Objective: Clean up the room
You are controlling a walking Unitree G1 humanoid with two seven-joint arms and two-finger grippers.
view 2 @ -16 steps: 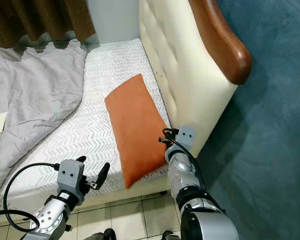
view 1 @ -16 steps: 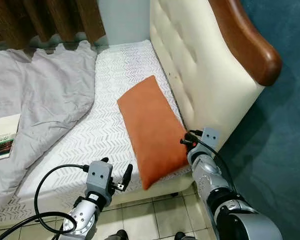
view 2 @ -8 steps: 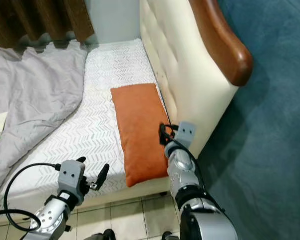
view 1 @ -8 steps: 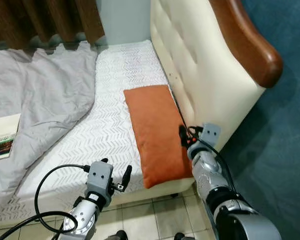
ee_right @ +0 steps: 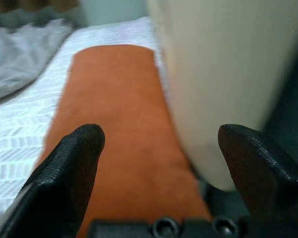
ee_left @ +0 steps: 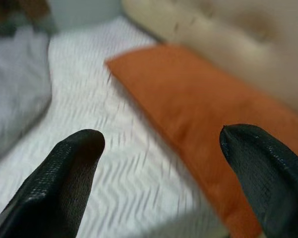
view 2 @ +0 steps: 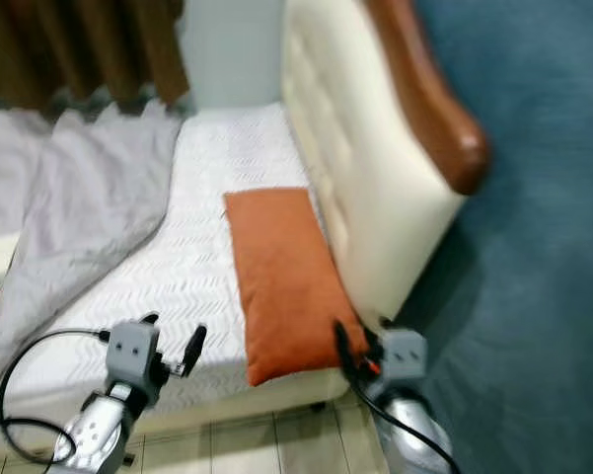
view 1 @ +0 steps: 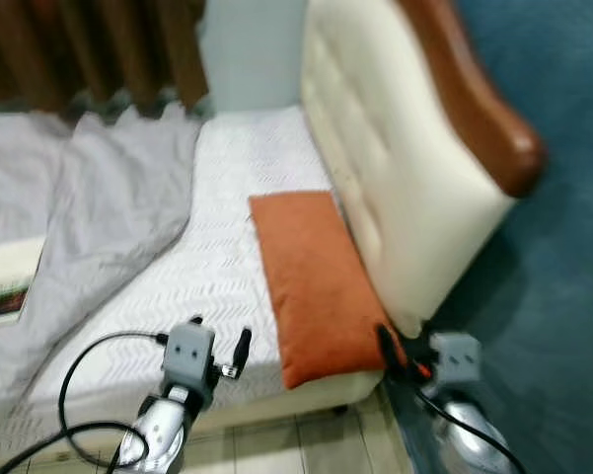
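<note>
Frames blurred. We see the orange pillow (view 1: 317, 281) lying flat on the bed (view 1: 227, 237), right side, long edge against the cream headboard (view 1: 405, 188). Our right gripper (ee_right: 161, 163) sits off the pillow's near end, fingers wide, empty. Left gripper (ee_left: 161, 168) is wide too, near the bed's near edge.

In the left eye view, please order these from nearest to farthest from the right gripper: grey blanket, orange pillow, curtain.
1. Orange pillow, just beside the right gripper, along the headboard.
2. Grey blanket, across the bed on the left.
3. Curtain, at the far back.
</note>
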